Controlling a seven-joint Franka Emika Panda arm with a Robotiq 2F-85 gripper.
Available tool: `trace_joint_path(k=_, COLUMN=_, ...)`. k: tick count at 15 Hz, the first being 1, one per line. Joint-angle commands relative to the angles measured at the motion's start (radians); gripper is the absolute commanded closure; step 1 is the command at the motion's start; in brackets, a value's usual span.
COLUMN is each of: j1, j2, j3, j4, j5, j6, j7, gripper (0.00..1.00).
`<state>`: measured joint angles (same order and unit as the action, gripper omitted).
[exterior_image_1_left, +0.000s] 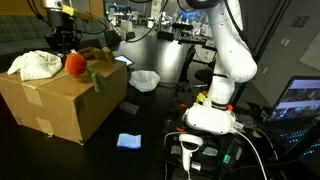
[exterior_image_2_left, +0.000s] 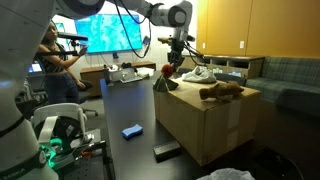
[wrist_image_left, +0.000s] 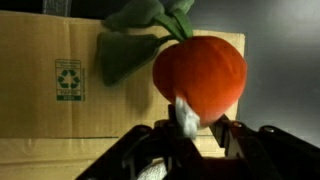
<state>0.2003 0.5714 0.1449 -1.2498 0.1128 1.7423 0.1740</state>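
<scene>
Just above the cardboard box (exterior_image_1_left: 60, 100), near its edge, hangs a red plush vegetable (wrist_image_left: 200, 75) with green leaves (wrist_image_left: 140, 40). The pincer (wrist_image_left: 195, 125) hangs just above it, jaws partly apart around a white scrap (wrist_image_left: 186, 115); whether it grips is unclear. This looks like a release, so the next move calls for lifting straight up off the box.

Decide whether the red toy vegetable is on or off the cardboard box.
Off: red toy vegetable hangs just above the cardboard box, near its edge.

Box (exterior_image_1_left: 60, 105) top crowded (white cloth (exterior_image_1_left: 38, 65), brown toy (exterior_image_2_left: 222, 91)); table (exterior_image_1_left: 150, 125) alongside open.
</scene>
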Motion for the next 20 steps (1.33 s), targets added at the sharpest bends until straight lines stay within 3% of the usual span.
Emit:
trace_joint_path(k=1, j1=0.005, j2=0.052, j3=-0.014, j4=0.098, j5=0.025, j6=0.002, j7=0.047, gripper=0.30)
trace_joint_path(k=4, j1=0.003, j2=0.068, j3=-0.023, j4=0.126, j5=0.023, j6=0.015, j7=0.079, gripper=0.06)
trace_joint_path(k=6, j1=0.000, j2=0.066, j3=-0.030, j4=0.129, j5=0.018, j6=0.017, j7=0.087, gripper=0.00)
trace_joint_path(k=12, j1=-0.010, j2=0.034, j3=-0.053, j4=0.105, j5=-0.007, j6=0.065, j7=0.107, gripper=0.00)
trace_joint_path(k=20, j1=-0.016, j2=0.004, j3=-0.178, j4=0.029, j5=-0.139, j6=0.173, j7=0.161, gripper=0.00)
